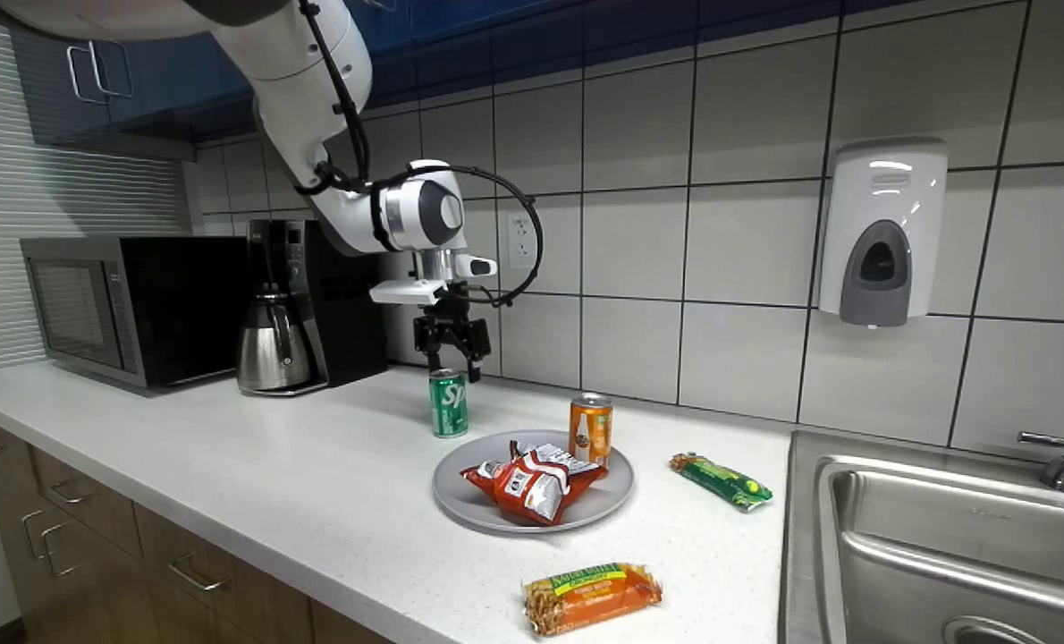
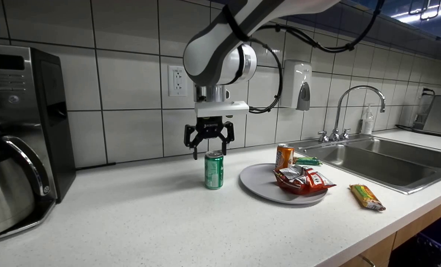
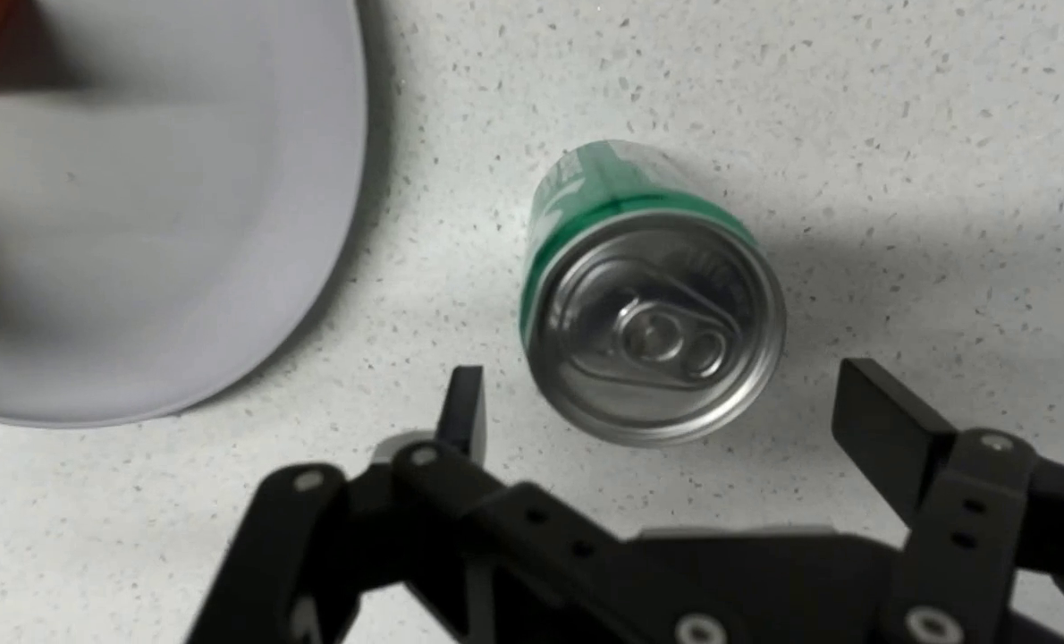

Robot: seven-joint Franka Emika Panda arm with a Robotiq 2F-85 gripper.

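Your black gripper hangs spread and empty near an ungrasped, upright green metal can on the white counter, an orange metal can and red foil bag already on the round gray plate.

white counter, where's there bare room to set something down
Widest patch: between the coffee maker and the green can, toward the front of the counter. Smaller patch: between the green bar and orange bar, bordered by the plate and sink. Crowded: the plate, which bears the red bag and orange can, and around the green can's top, where the open gripper hangs.
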